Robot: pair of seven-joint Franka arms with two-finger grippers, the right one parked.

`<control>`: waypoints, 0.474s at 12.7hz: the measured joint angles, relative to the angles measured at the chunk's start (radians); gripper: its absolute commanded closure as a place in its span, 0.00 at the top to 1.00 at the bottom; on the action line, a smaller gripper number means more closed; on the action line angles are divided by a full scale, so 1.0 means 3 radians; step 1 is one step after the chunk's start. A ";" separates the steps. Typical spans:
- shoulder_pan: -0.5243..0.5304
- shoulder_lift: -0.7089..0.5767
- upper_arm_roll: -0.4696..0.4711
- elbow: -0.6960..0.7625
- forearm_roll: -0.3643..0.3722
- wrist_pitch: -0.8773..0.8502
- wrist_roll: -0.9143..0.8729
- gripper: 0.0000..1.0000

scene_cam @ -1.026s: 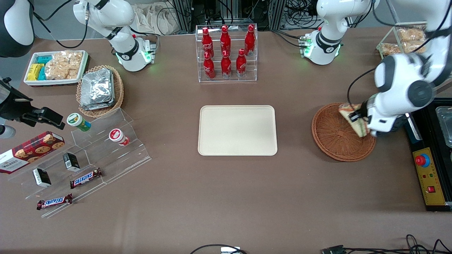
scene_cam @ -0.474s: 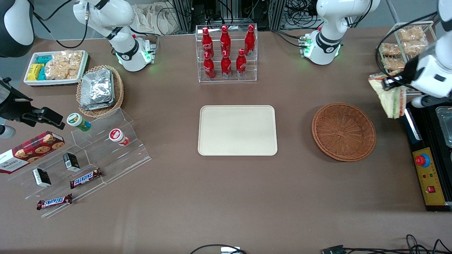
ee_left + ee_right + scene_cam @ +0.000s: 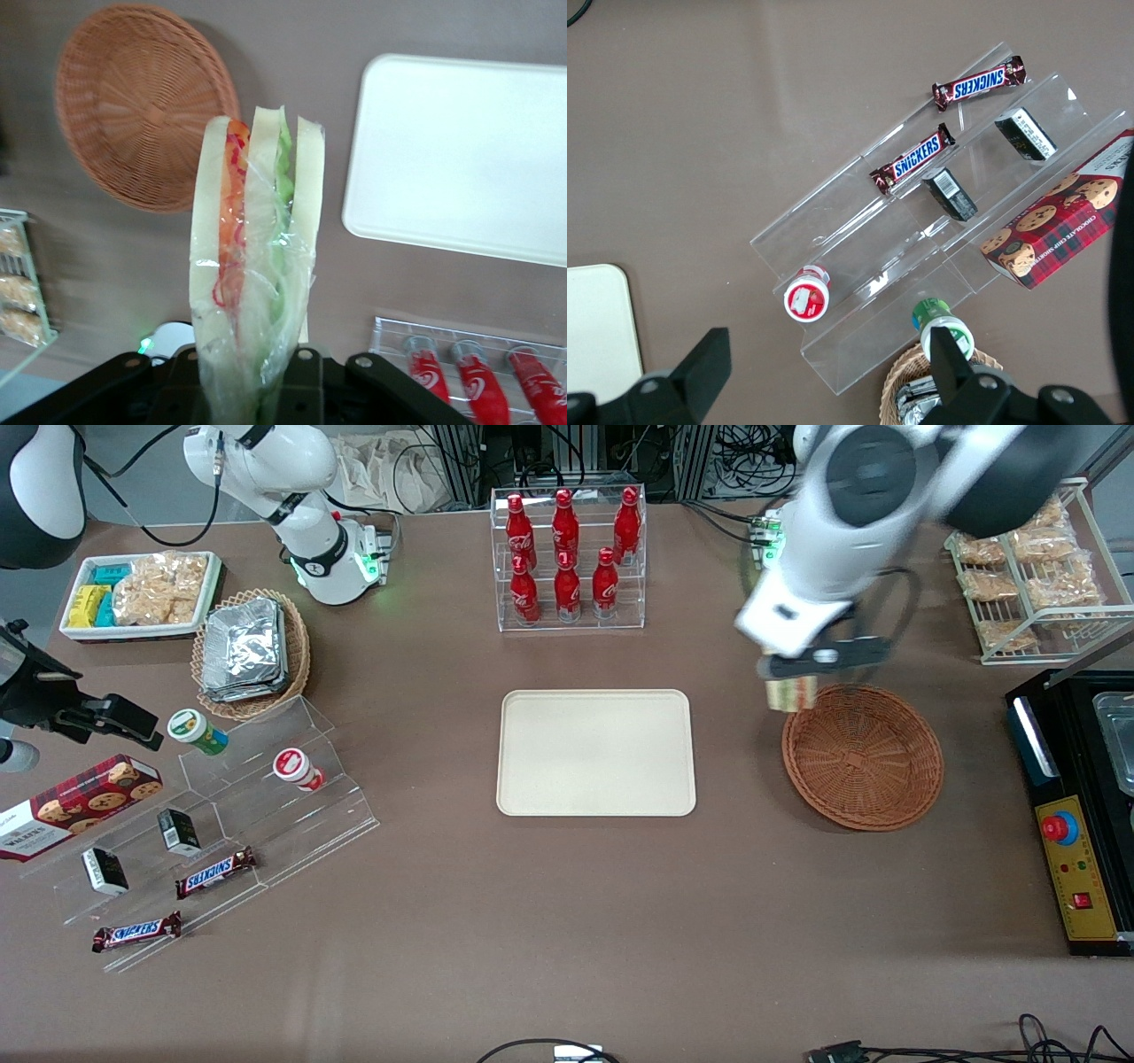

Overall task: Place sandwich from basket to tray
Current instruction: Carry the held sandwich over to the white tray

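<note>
The gripper (image 3: pixel 791 682) has its jaws closed tight on the wrapped sandwich (image 3: pixel 256 266) — held in the air above the surface (image 3: pixel 567 921), between basket (image 3: pixel 862 755) and tray (image 3: pixel 595 752) — under a bent left arm.

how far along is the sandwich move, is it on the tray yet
Not yet. Done: the sandwich is out of the basket, which now holds nothing. In hand: the gripper is shut on the sandwich, held in the air above the table between basket and tray. Left: carry it over the bare tray, lower it and let go.
</note>
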 measured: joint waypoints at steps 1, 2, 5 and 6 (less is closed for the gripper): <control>-0.0002 0.0187 -0.0272 0.0036 0.0129 0.0006 -0.0284 0.00; -0.0010 0.0377 -0.0506 0.0048 0.0279 0.0020 -0.0487 0.00; -0.0042 0.0849 -0.0711 -0.0041 0.0473 0.0296 -0.0623 0.00; -0.0027 0.0965 -0.0707 -0.0144 0.0489 0.0514 -0.0623 0.00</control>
